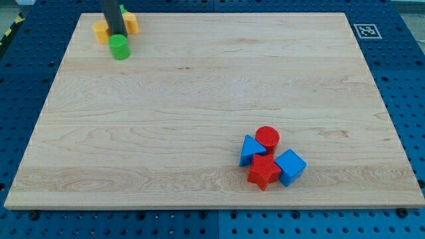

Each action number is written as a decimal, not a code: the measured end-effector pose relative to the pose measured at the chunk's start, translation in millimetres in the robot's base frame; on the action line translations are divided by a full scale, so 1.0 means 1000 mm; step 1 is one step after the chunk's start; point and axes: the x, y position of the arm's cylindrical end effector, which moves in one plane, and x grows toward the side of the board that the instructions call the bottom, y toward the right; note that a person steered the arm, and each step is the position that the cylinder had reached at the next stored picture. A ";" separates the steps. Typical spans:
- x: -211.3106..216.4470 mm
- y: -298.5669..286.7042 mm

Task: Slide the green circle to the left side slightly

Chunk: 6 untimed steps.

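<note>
The green circle (119, 48) lies near the top left corner of the wooden board (212, 93). My dark rod comes down from the view's top, and my tip (117, 34) is low down near the table, just behind the green circle. An orange block (100, 30) lies to the left of the rod and another orange block (131, 23) to its right. A bit of another green block (122, 9) peeks out behind the rod; its shape is hidden.
A cluster lies at the lower right: a red circle (267, 137), a blue triangle (250, 150), a red star (263, 172) and a blue cube (290, 166). A fiducial tag (364, 30) marks the board's top right corner. Blue pegboard surrounds the board.
</note>
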 end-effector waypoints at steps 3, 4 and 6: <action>0.013 0.038; 0.045 0.038; 0.059 0.034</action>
